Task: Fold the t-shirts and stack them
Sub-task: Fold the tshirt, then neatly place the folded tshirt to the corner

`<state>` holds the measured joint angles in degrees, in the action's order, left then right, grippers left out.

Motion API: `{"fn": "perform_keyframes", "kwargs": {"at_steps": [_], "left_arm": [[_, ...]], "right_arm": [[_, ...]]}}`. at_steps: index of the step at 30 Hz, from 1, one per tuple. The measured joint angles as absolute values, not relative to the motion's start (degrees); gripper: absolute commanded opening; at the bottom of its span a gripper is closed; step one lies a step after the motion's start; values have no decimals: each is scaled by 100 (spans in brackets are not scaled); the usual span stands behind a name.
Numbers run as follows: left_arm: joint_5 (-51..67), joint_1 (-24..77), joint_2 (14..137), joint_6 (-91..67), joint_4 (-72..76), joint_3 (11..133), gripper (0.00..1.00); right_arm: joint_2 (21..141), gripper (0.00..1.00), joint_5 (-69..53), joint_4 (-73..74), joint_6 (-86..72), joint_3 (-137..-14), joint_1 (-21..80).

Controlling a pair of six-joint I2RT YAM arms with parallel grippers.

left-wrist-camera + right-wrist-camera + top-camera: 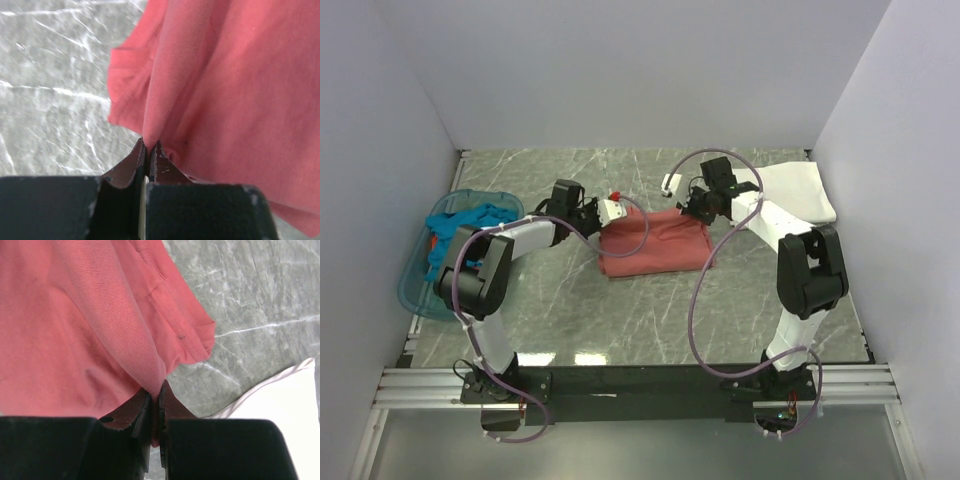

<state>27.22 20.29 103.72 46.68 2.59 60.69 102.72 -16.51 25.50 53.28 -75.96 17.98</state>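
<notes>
A dusty-red t-shirt [655, 248] lies partly folded at the middle of the marble table, its far edge lifted at both corners. My left gripper [616, 205] is shut on the far left corner; the left wrist view shows a ridge of red cloth [200, 85] pinched between the jaws of the left gripper [149, 145]. My right gripper [688, 205] is shut on the far right corner, and the red cloth [90, 325] runs down into the right gripper [155, 390]. A folded white t-shirt [802, 190] lies at the far right. Teal-blue t-shirts [478, 222] fill the basket.
A translucent blue plastic basket [416, 290] stands at the left edge of the table, beside my left arm. White walls close in the table at the left, back and right. The white t-shirt [280, 395] lies just right of my right gripper.
</notes>
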Motion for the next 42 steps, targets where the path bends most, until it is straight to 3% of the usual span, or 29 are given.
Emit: {"fn": "perform_keyframes", "kwargs": {"at_steps": [16,19,21,22,23,26,29,32,35,42], "left_arm": [[2576,2027,10757,4338,915,6501,0],[2536,2027,10847,4272,886,6622,6],[2471,2027,10903,4222,891,6707,35],[2416,2027,10919,4147,908,6740,54],[2344,2027,10930,4080,947,6757,84],[2003,2027,10936,3627,1125,6794,100],[1516,2016,10899,3052,1184,6956,100],[753,1977,10621,2108,1109,7135,99],[351,1767,10060,797,694,7367,99],[963,611,8055,-1549,71,6713,97]], "right_arm": [[10602,0,-1223,2309,4827,-7854,1715],[10626,6,-1181,2305,4766,-7876,1715],[10626,14,-1157,2294,4727,-7881,1715],[10626,43,-1140,2285,4674,-7881,1715],[10626,57,-1109,2270,4613,-7881,1715],[10626,70,-784,2121,4263,-7922,1710],[10624,83,-462,2010,3726,-8108,1682],[10556,84,-611,2056,3120,-8350,1498],[10350,84,-1507,2265,2469,-8451,1033],[9743,87,-2718,2504,1105,-7481,545]]}}
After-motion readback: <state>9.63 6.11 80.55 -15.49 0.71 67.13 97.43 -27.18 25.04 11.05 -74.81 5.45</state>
